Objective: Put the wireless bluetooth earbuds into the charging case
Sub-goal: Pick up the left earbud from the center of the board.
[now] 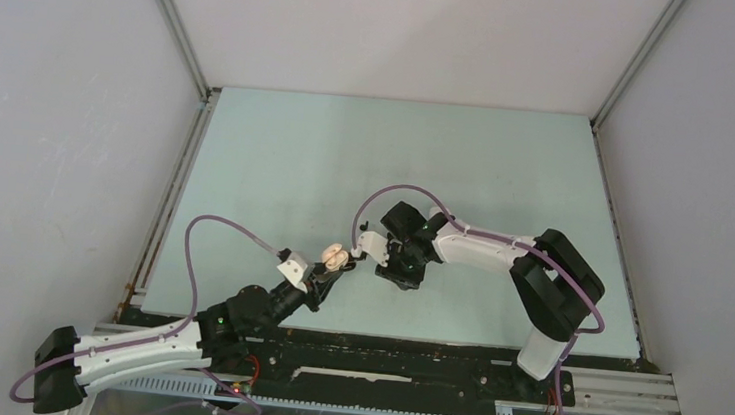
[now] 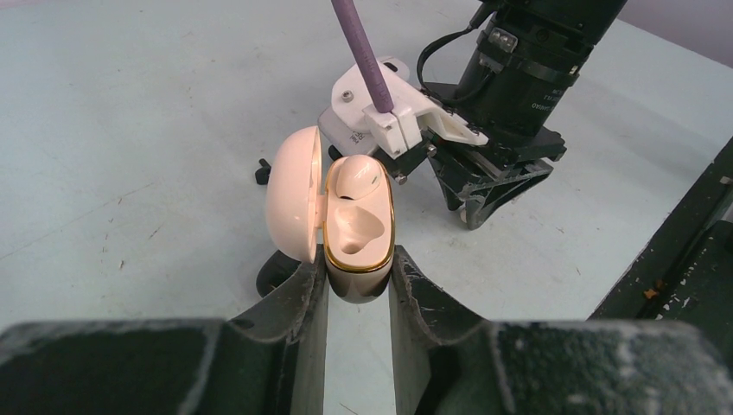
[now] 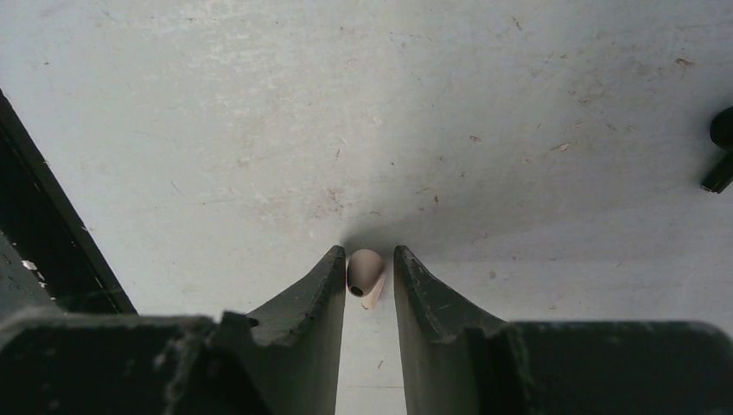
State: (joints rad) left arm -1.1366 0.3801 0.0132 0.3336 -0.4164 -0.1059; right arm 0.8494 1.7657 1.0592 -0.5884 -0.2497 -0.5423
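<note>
My left gripper is shut on the lower body of the beige charging case, which has a gold rim. Its lid hangs open to the left. One beige earbud sits in the far socket, and the near socket is empty. From above, the case is at the tip of the left gripper, just left of the right gripper. The right gripper points down at the table with a second beige earbud between its fingertips. That earbud touches the left finger, and a thin gap shows on the right.
A small black stemmed piece lies on the table at the right edge of the right wrist view. The same small black piece lies behind the lid, and a black lump lies under it. The right arm's wrist stands close behind the case.
</note>
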